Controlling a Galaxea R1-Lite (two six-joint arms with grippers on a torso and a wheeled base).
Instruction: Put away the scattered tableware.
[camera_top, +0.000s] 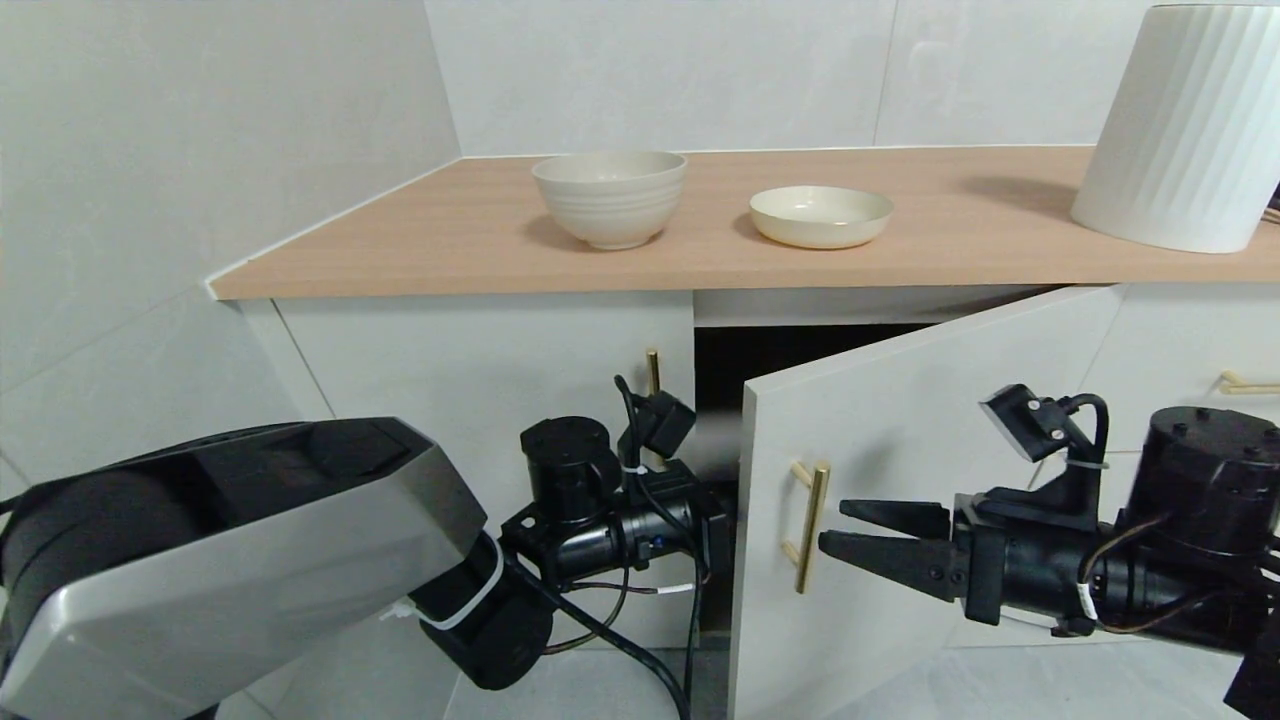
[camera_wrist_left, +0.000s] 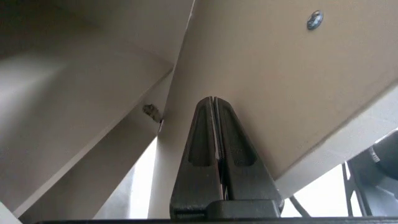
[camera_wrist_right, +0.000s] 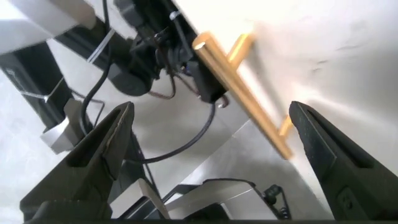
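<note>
push the door (camera_top: 900, 400) wider with the left gripper (camera_wrist_left: 212, 106), jaws pressed together; hold the right gripper (camera_top: 835, 527), jaws spread, off the handle (camera_top: 808, 525).

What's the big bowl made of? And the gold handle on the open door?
The bowl looks like glazed ceramic: cream, ribbed sides, soft sheen; hard plastic cannot be ruled out. The door handle looks like brass-coloured metal with a satin finish: a thin straight bar that catches the light.
</note>
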